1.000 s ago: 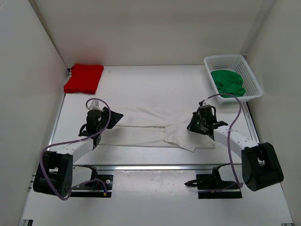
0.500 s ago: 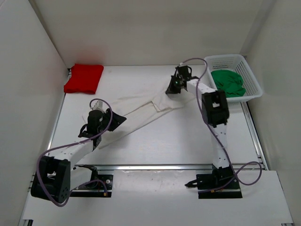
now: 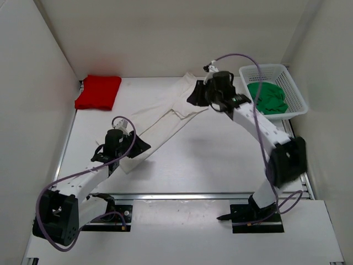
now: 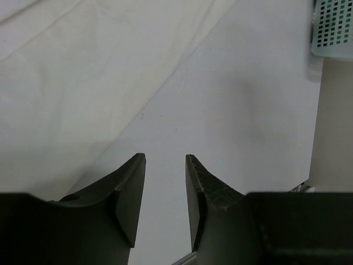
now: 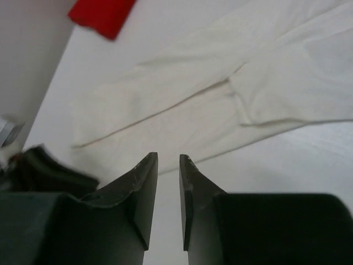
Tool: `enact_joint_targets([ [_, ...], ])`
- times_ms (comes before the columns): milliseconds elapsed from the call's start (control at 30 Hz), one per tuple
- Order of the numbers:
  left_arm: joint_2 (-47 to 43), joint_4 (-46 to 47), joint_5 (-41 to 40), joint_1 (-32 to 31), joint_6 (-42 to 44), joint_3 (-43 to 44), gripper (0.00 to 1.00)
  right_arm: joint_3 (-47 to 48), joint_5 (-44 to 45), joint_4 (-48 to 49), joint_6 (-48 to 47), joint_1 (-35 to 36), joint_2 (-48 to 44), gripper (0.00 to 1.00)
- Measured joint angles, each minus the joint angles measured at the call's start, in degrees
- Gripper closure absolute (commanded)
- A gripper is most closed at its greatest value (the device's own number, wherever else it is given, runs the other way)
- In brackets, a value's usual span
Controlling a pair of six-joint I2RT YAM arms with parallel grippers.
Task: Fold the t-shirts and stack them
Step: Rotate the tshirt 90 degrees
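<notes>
The white t-shirt (image 3: 165,118) lies stretched in a long diagonal band from the front left to the back middle of the table. My left gripper (image 3: 138,148) sits at its near end, open, with only bare table between its fingers (image 4: 165,157); the white cloth (image 4: 66,83) is up and to the left of them. My right gripper (image 3: 196,98) hovers at the shirt's far end. Its jaws (image 5: 168,156) stand a narrow gap apart with nothing in them, above the white shirt (image 5: 220,110). The red t-shirt (image 3: 99,91) lies folded at the back left. The green t-shirt (image 3: 267,96) is crumpled in the basket.
A white mesh basket (image 3: 265,67) stands at the back right corner, its edge also in the left wrist view (image 4: 333,27). White walls close the table on the left, back and right. The red shirt (image 5: 102,14) shows at the top of the right wrist view.
My right arm carried the white shirt's right end from the front right to the back middle, stretching it diagonally, and its jaws have parted off the cloth. My left gripper shifted slightly right.
</notes>
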Motion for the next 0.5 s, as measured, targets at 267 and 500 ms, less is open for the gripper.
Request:
enact_joint_targets([
  [267, -4.6, -5.9, 2.1, 6.6, 4.3, 3.6, 0.53, -27.7, -0.1, 21.6, 8.1, 13.3, -9.7, 0.68],
  [500, -7.4, -7.6, 3.4, 7.0, 5.3, 4.5, 0.53, -25.9, 3.1, 21.4, 13.1, 18.4, 6.8, 0.57],
])
